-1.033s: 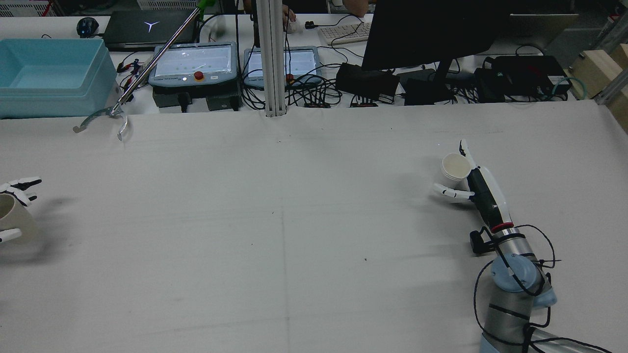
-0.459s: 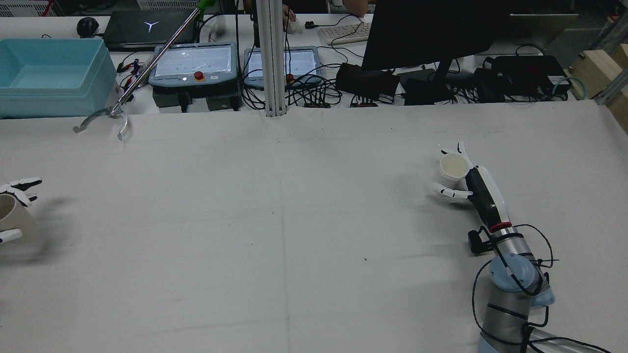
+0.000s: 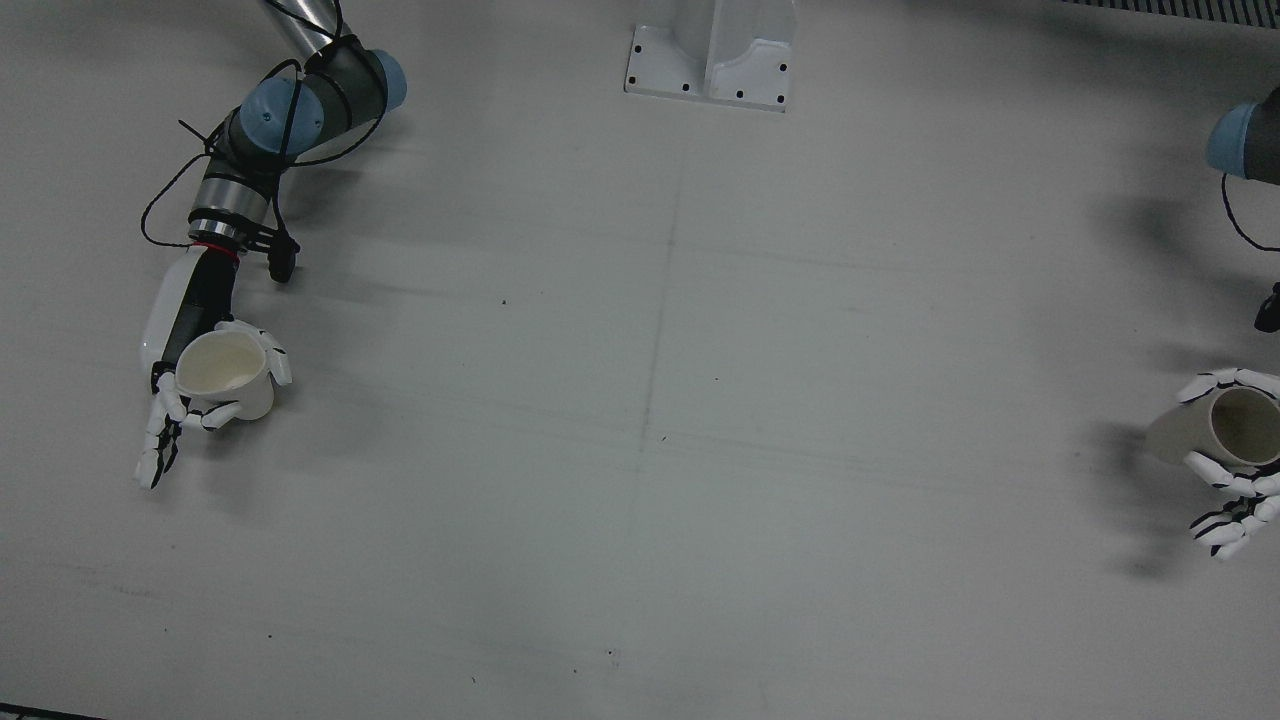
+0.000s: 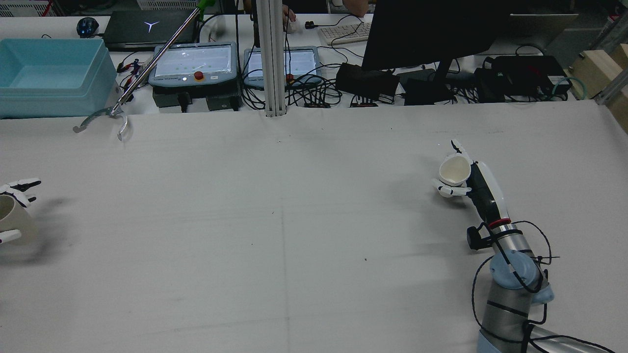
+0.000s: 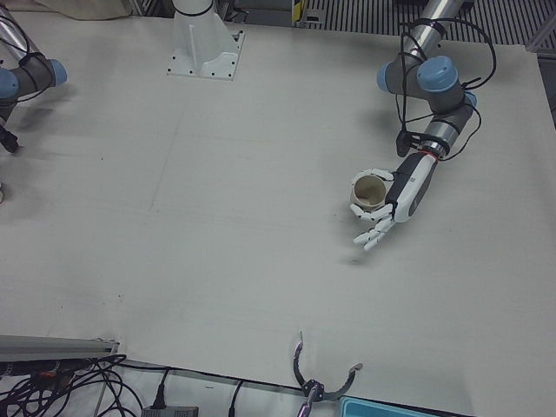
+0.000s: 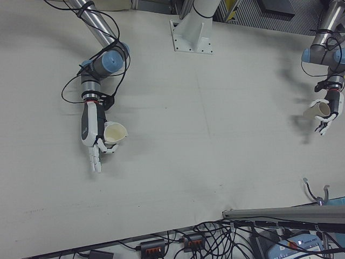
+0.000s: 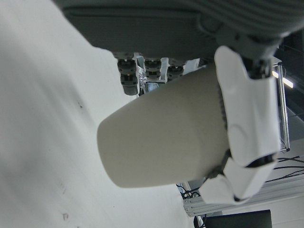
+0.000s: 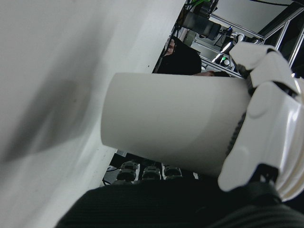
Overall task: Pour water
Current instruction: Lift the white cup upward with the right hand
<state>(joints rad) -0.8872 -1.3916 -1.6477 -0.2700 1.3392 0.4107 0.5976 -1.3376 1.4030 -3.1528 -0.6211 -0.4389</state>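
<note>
The right hand (image 3: 190,385) was closed around a smooth white paper cup (image 3: 222,372); the left hand (image 3: 1232,470) clasped a matte beige cup (image 3: 1222,427).

The table (image 3: 640,450) is plain pale grey, crossed by faint darker seam lines. At its 9 o'clock in the front view, the right hand (image 3: 190,370) is white with black joints and a black back, and the cup (image 3: 225,372) in it is white with a cream inside. At 3 o'clock, the left hand (image 3: 1228,480) is white and black too, around a beige cup (image 3: 1215,428). Each arm (image 3: 270,120) is silver-grey with light blue caps, a red ring at the wrist and black cables. In the rear view, a light blue bin (image 4: 51,73) sits at 10 o'clock.
</note>
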